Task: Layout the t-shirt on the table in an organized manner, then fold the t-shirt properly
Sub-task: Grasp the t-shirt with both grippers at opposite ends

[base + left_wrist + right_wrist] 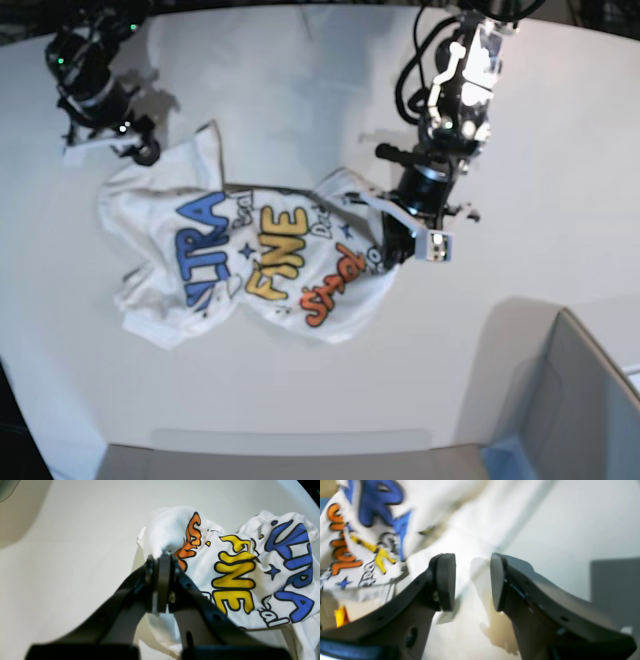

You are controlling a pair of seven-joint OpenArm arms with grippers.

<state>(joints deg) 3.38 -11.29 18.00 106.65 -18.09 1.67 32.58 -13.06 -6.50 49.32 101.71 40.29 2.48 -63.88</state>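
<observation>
The t-shirt (250,262) lies crumpled on the white table (300,90), a bit left of the middle in the base view, print side up w/ blue, yellow & orange-red letters showing. It is bunched, not flat; one sleeve sticks out toward the far left, and the near edge is rolled under. The left gripper (162,557) sits at the shirt's right edge in the base view. Its jaws are pressed together, clamped on a small fold of white cloth right next to the orange letters. In the left wrist view the cloth puffs up just past the tips, w/ the yellow letters beside them. The right gripper (473,580) is at the far left of the base view, by the sleeve. Its jaws are apart w/ a clear gap, and nothing is pinched in the gap. Under that gap you see white cloth & table, blurry, and the tips don't touch the shirt. A grey box (575,410) w/ a blue corner (503,457) sits at the near right, well apart from the shirt.
</observation>
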